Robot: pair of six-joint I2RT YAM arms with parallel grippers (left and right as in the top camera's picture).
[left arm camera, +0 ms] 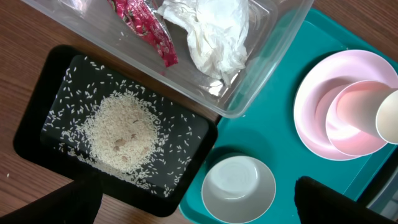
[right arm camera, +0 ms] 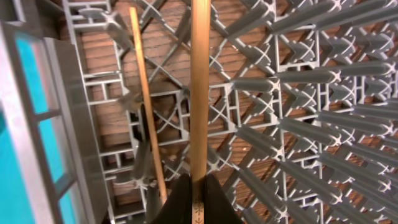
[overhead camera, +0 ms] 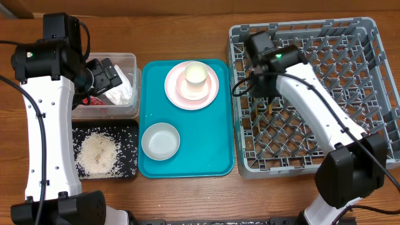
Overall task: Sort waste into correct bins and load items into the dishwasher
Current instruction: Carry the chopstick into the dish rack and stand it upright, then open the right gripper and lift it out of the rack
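Wooden and very thin, a chopstick (right arm camera: 200, 87) is sitting pinched at its near end between the closed tips of the right gripper (right arm camera: 198, 202), pointing out over the floor of the grey dish rack (right arm camera: 311, 130). I'm thinking the trouble lies in that open lattice: bare table is showing through it, and a stick this slim, let go at a slant, could slip through a gap or catch on a peg. Just beside it a second chopstick (right arm camera: 147, 106) is lying across the grid, near the rack's wall. Beyond, on the teal tray (overhead camera: 219, 150), the pink plate (overhead camera: 172, 84), pink bowl (left arm camera: 351, 124), cream cup (overhead camera: 195, 74) and greenish-white bowl (overhead camera: 160, 140) are waiting unloaded. Farther off, the left gripper (overhead camera: 109, 75) is hanging over the clear tub (overhead camera: 128, 59), fingers spread wide and holding nothing. The red wrapper (left arm camera: 146, 28) and napkin (left arm camera: 214, 31) are lying inside, and rice (left arm camera: 121, 134) is sitting heaped in the black tray (left arm camera: 37, 106).
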